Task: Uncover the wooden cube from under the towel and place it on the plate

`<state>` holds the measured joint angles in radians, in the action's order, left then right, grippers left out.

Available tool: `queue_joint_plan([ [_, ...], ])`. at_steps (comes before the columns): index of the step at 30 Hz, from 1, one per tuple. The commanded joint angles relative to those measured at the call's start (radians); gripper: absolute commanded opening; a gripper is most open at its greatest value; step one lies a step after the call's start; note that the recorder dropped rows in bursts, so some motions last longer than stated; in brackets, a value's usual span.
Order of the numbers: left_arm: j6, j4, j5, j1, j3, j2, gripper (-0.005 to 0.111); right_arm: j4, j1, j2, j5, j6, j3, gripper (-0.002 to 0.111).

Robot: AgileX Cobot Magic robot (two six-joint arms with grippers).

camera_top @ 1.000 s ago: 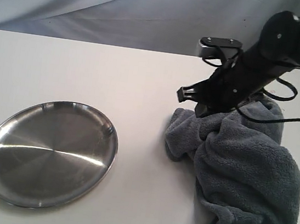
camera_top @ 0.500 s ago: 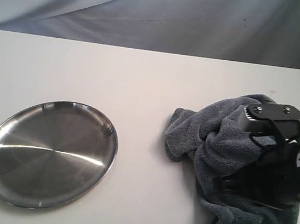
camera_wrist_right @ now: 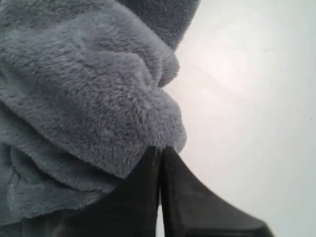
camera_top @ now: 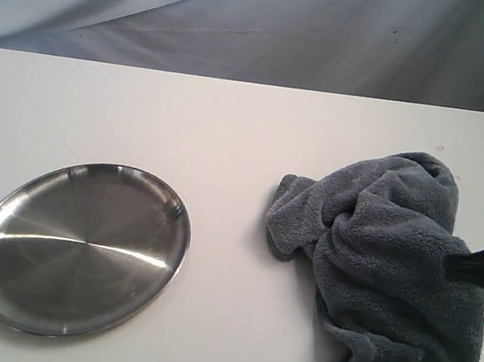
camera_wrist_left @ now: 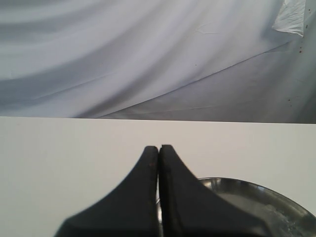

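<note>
While the towel (camera_top: 391, 272) is being shown bunched in a heap on the right of the white table (camera_top: 231, 126), the wooden cube is being hidden from every view. The right gripper (camera_wrist_right: 159, 149) is being held at the towel's fluffy edge with its jaws pressed together, nothing pinched between them. The left gripper (camera_wrist_left: 158, 148) is likewise being held pressed together and empty, near the rim of the plate (camera_top: 81, 249) — which is being seen well apart from the towel.

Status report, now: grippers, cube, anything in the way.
Left gripper shut, by the plate. Right gripper shut, tips at edge of the towel, no cloth visibly pinched. Wooden cube out of sight; towel heaped. Plate bare.
</note>
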<state>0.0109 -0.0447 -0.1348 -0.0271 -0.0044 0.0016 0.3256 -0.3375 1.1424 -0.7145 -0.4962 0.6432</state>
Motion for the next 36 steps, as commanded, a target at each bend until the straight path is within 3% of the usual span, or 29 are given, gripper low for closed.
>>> queue_joint_plan([
  [1, -0.001, 0.001, 0.002, -0.001, 0.004, -0.002, 0.001, 0.004, 0.054, -0.009, 0.099, 0.000, -0.007, 0.000],
  [5, -0.001, 0.001, 0.002, -0.001, 0.004, -0.002, 0.001, -0.091, 0.054, 0.020, 0.196, 0.101, 0.025, 0.000],
  [13, -0.003, 0.001, 0.002, -0.001, 0.004, -0.002, 0.001, -0.221, 0.054, 0.239, 0.180, 0.237, 0.208, 0.000],
  [25, -0.003, 0.001, 0.002, -0.001, 0.004, -0.002, 0.001, -0.273, 0.054, 0.251, 0.173, 0.384, 0.208, 0.000],
  [28, -0.003, 0.001, 0.002, -0.001, 0.004, -0.002, 0.001, -0.338, 0.054, 0.251, 0.173, 0.478, 0.208, 0.010],
  [33, -0.003, 0.001, 0.002, -0.001, 0.004, -0.002, 0.001, -0.371, 0.054, 0.251, 0.173, 0.526, 0.208, 0.047],
  [36, -0.003, 0.001, 0.002, -0.001, 0.004, -0.002, 0.001, -0.359, 0.054, 0.251, 0.188, 0.526, 0.208, 0.061],
])
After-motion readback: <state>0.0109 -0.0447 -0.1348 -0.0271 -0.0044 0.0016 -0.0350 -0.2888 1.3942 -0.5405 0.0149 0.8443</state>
